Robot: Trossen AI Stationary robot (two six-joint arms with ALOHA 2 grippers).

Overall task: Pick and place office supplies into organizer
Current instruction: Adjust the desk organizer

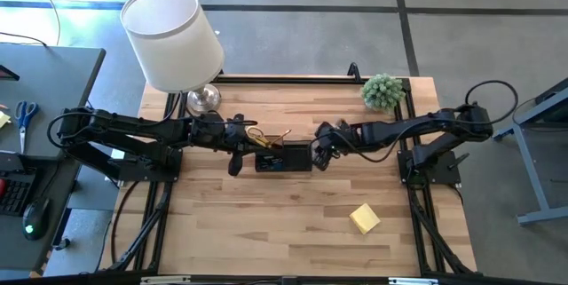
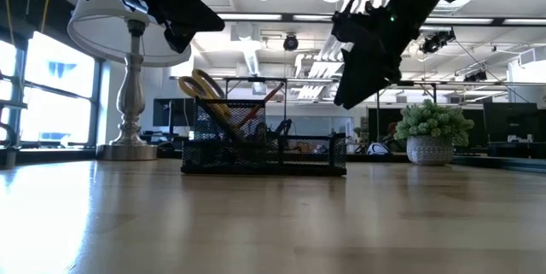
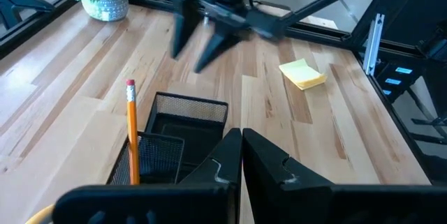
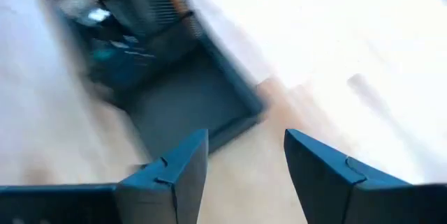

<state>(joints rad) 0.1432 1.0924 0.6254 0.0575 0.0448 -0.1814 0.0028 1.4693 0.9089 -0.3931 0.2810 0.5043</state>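
Black wire-mesh organizer sits mid-desk on the pale wooden desk, between the two arms. It already holds yellow-handled scissors and an upright wooden pencil with an eraser tip at its taller end; other contents too dark to sort out.

Right gripper hangs just above the organizer's low end, fingers partly open, nothing between them — the right wrist view looks down past the fingers into a shallow tray compartment. Left gripper hovers by the opposite, tall end, fingers pressed together, carrying nothing.

Square yellow sticky-note pad lies alone on the bare desk, well apart from the organizer, on the right arm's side nearer the front edge.

Judgement: the pad is likely next, and the right arm is the natural one for it. To do it well — lift clear of the mesh rim first, come down square over the pad, fingers straddling two opposite edges, and pinch low so the sheets do not fan or slide.
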